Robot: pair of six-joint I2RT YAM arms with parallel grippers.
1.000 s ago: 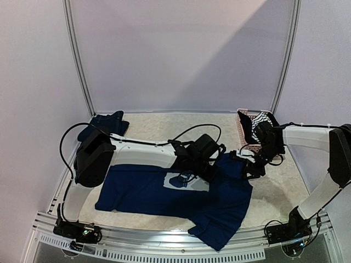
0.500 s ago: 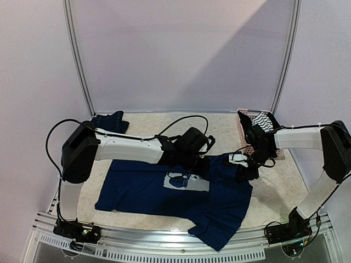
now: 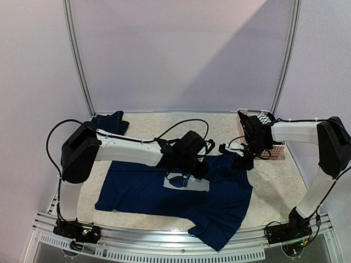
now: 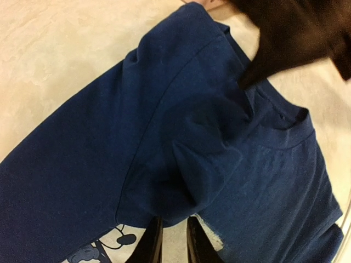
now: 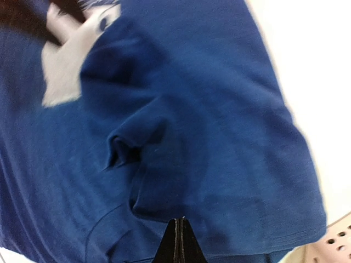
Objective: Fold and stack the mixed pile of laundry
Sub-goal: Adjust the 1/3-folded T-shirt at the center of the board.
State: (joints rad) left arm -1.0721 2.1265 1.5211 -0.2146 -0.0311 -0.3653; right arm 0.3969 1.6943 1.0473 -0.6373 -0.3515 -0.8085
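The large navy T-shirt (image 3: pixel 137 192) lies spread across the table, its pale mouse print (image 3: pixel 184 181) near the middle. My left gripper (image 3: pixel 192 167) hangs over the print's far edge. In the left wrist view its jaws (image 4: pixel 173 222) stand narrowly open, with a raised fold of the shirt (image 4: pixel 181 181) over their tips. My right gripper (image 3: pixel 239 156) sits at the shirt's far right edge, and the cloth there puckers up to the tips. The right wrist view shows it (image 5: pixel 180 219) shut on the shirt (image 5: pixel 219 109). A dark denim piece (image 3: pixel 107 121) lies at the back left.
A pink perforated basket (image 3: pixel 258 147) stands at the back right, just behind the right gripper, with a black-and-white striped piece (image 3: pixel 264 117) in it. The left arm stretches across the table above the shirt. A shirt sleeve (image 3: pixel 216 233) hangs near the front edge.
The right gripper moved back and left to the shirt's far edge and closed on the cloth. The left jaws eased apart slightly. The left arm drew back to the left early on, then barely moved.
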